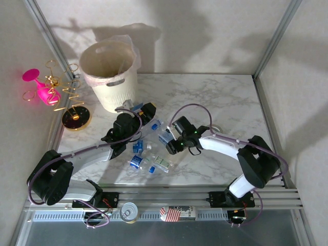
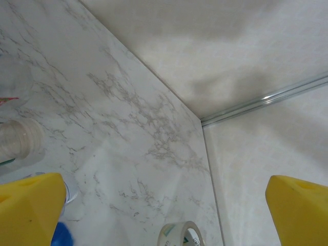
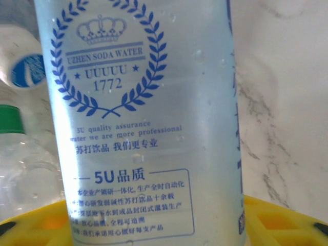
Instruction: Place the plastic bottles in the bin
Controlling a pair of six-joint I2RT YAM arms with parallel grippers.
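**Right arm takes a bottle.** The right tool (image 3: pixel 154 228) is clenched on a clear soda-water bottle (image 3: pixel 143 128) at the centre of the marble worktop (image 1: pixel 220 97). Its yellow pads (image 3: pixel 277 218) show at the bottom of the wrist frame on either side of the bottle, and the blue crest label faces the camera. Gripping across the body rather than the cap probably gives the pads a broad, steady hold on thin plastic.

The bin (image 1: pixel 115 92), a tall ribbed cream basket with a clear liner, stands in the upper left of the overhead frame. It is well apart from the held bottle, so a lift and a carry across the worktop look like the next call.

The other plastic bottles (image 1: pixel 142 156) lie scattered at centre frame between the two arms. A green-capped bottle (image 3: pixel 15 164) sits just beside the held one at the left edge of the wrist view and could be nudged on the lift.

The left tool (image 1: pixel 139 110) is released and holds nothing, its fingers (image 2: pixel 28 210) spread wide at the bottom corners of its own view. It hangs between pile and bin, seemingly placed for its own pick. A tape roll (image 2: pixel 183 234) at the bottom of that view is no part of the job.
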